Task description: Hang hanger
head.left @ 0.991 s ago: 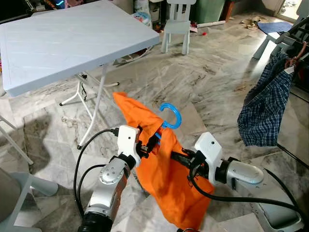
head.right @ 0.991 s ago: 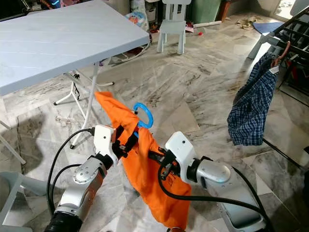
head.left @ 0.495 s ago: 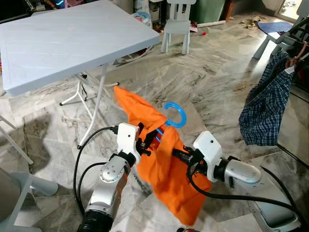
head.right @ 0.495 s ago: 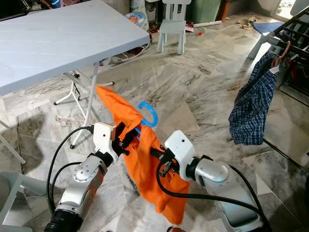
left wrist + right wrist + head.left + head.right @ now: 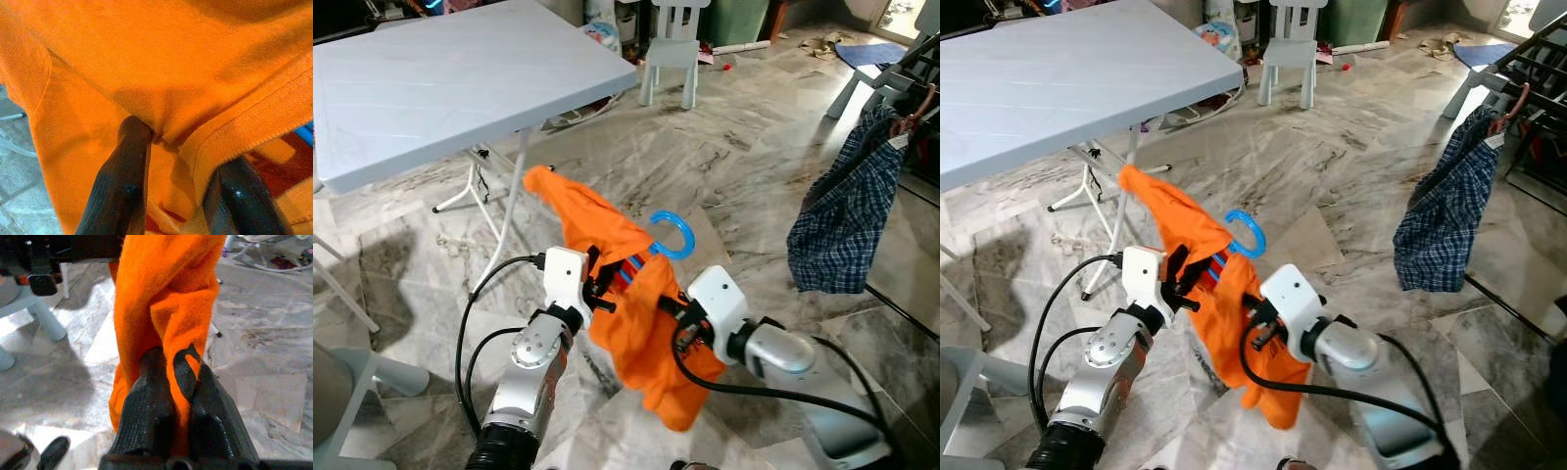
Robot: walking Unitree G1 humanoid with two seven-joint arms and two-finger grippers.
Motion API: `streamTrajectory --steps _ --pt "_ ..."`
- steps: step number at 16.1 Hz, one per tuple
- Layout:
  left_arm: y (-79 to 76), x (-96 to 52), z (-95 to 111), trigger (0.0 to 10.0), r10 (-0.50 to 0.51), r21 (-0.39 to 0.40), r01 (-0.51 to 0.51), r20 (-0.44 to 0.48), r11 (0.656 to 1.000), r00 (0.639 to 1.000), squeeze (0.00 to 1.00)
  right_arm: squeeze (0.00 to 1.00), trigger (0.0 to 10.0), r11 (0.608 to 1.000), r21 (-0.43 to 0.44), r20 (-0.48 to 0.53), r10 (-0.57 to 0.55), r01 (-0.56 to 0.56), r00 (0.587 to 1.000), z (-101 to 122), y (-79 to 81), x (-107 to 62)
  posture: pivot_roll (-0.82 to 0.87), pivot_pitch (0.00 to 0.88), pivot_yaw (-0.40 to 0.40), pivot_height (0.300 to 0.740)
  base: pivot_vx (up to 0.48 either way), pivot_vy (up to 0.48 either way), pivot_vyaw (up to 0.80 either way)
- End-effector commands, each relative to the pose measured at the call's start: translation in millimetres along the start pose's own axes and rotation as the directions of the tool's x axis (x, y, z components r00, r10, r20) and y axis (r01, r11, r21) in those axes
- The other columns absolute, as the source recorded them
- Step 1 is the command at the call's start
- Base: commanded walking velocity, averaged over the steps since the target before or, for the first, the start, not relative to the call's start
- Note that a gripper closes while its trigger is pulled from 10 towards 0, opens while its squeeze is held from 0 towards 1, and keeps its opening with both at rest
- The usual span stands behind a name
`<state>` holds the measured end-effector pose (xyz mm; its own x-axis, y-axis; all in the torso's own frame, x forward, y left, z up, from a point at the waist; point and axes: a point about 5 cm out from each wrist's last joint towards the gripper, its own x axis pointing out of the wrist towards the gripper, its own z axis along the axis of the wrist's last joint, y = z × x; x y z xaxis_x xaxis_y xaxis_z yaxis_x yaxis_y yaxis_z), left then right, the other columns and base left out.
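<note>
I'm holding an orange shirt [image 5: 626,294] up in front of me, over the marble floor [image 5: 744,166], with both arms raised. My left pincer [image 5: 603,282] is at the collar end: in the left wrist view its two fingers [image 5: 124,191] stand slightly apart with a fold of orange cloth and the ribbed collar edge caught between them, so it's pinching the shirt. My right pincer [image 5: 672,305] is just beside it, a little lower, and in the right wrist view its fingers [image 5: 146,416] are pressed together on a bunched strip of the same fabric. The blue hanger [image 5: 672,235] sits inside the shirt, its curved hook poking up out of the neck between my two pincers. One sleeve sticks up towards the white folding table, whose tabletop [image 5: 450,78] fills the upper left, while the rest of the shirt droops below my right wrist. Off to my right, well apart, a blue plaid garment [image 5: 847,220] hangs from a drying rack [image 5: 913,78]. A small white chair [image 5: 672,44] stands beyond the table.
</note>
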<state>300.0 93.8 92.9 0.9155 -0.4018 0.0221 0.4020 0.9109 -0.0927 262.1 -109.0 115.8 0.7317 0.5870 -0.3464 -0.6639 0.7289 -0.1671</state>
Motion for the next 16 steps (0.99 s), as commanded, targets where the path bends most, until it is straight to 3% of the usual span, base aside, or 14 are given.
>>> streamTrajectory --steps 1,4,5,6,7,8,10,11,12,13,14,15,16 --pt "7.2 -4.5 -7.4 0.0 0.02 0.047 -0.018 -0.041 0.999 0.999 0.0 0.0 10.0 0.997 -0.03 0.029 -0.067 0.067 0.997 8.3 -7.3 0.4 -0.19 0.122 0.011 0.74 0.0 0.0 0.0" --pt "5.3 -4.6 -11.6 0.0 0.019 0.059 -0.015 -0.068 0.998 0.997 0.0 0.0 10.0 0.996 -0.011 0.062 -0.083 0.084 0.995 14.8 0.9 7.0 -0.19 0.124 0.006 0.74 0.0 0.0 0.0" --pt "5.1 -5.0 -13.8 3.0 0.022 0.064 -0.017 -0.081 0.998 0.996 0.0 0.0 10.0 0.998 0.0 0.082 -0.063 0.064 0.995 18.8 4.4 8.1 -0.19 0.124 0.005 0.74 0.0 0.0 0.0" --pt "3.8 -5.1 -14.7 10.0 0.013 0.058 -0.009 -0.083 0.998 0.996 0.0 0.0 10.0 0.999 -0.002 0.097 -0.046 0.046 0.994 21.5 7.5 8.2 -0.19 0.123 0.003 0.74 0.0 0.0 0.0" --pt "3.0 -4.9 -13.8 10.0 0.004 0.067 0.001 -0.076 0.998 0.997 0.1 0.0 10.0 0.999 -0.002 0.094 -0.037 0.038 0.995 21.3 8.3 8.1 -0.19 0.123 0.003 0.74 0.0 0.0 0.0" --pt "1.8 -4.5 -12.1 10.0 -0.01 0.092 0.015 -0.063 0.996 0.998 1.0 0.0 10.0 1.0 -0.009 0.084 -0.018 0.019 0.996 19.4 10.0 6.9 -0.19 0.121 0.003 0.74 0.0 0.0 0.0" --pt "1.7 -4.0 -12.7 10.0 -0.006 0.133 0.015 -0.066 0.991 0.998 1.0 0.0 10.0 1.0 -0.012 0.076 -0.006 0.007 0.997 17.3 11.8 5.6 -0.19 0.123 0.002 0.74 0.0 0.0 0.0" --pt "2.7 -3.9 -14.1 10.0 -0.001 0.137 0.011 -0.072 0.991 0.997 0.07 0.0 10.0 1.0 -0.011 0.078 0.013 -0.012 0.997 17.5 14.8 4.9 -0.19 0.126 0.002 0.74 0.0 0.0 0.0" --pt "3.2 -3.6 -14.7 10.0 -0.001 0.135 0.011 -0.073 0.991 0.997 0.0 0.0 10.0 0.999 -0.012 0.083 0.037 -0.036 0.996 18.1 18.4 4.1 -0.19 0.126 0.002 0.74 0.0 0.0 0.0" --pt "3.3 -2.8 -14.0 10.0 -0.006 0.135 0.016 -0.07 0.991 0.997 0.0 0.0 10.0 0.998 -0.011 0.087 0.059 -0.058 0.995 18.6 22.0 3.2 -0.2 0.127 0.003 0.74 0.0 0.0 0.0" --pt "3.7 -2.3 -13.0 9.3 -0.008 0.138 0.017 -0.067 0.99 0.998 0.0 0.0 10.0 0.998 -0.011 0.083 0.069 -0.068 0.994 17.9 24.3 2.7 -0.2 0.128 0.004 0.74 0.0 0.0 0.0" --pt "4.6 -1.4 -12.5 2.6 -0.008 0.133 0.016 -0.063 0.991 0.998 0.0 0.0 10.0 0.997 -0.016 0.079 0.075 -0.074 0.994 16.4 25.8 2.2 -0.2 0.131 0.006 0.74 0.0 0.0 0.0" --pt "7.1 -1.2 -13.4 0.0 -0.004 0.137 0.013 -0.066 0.99 0.998 0.0 0.0 10.0 0.997 -0.011 0.078 0.075 -0.075 0.994 16.5 26.1 1.8 -0.2 0.135 0.006 0.74 0.0 0.0 0.0"
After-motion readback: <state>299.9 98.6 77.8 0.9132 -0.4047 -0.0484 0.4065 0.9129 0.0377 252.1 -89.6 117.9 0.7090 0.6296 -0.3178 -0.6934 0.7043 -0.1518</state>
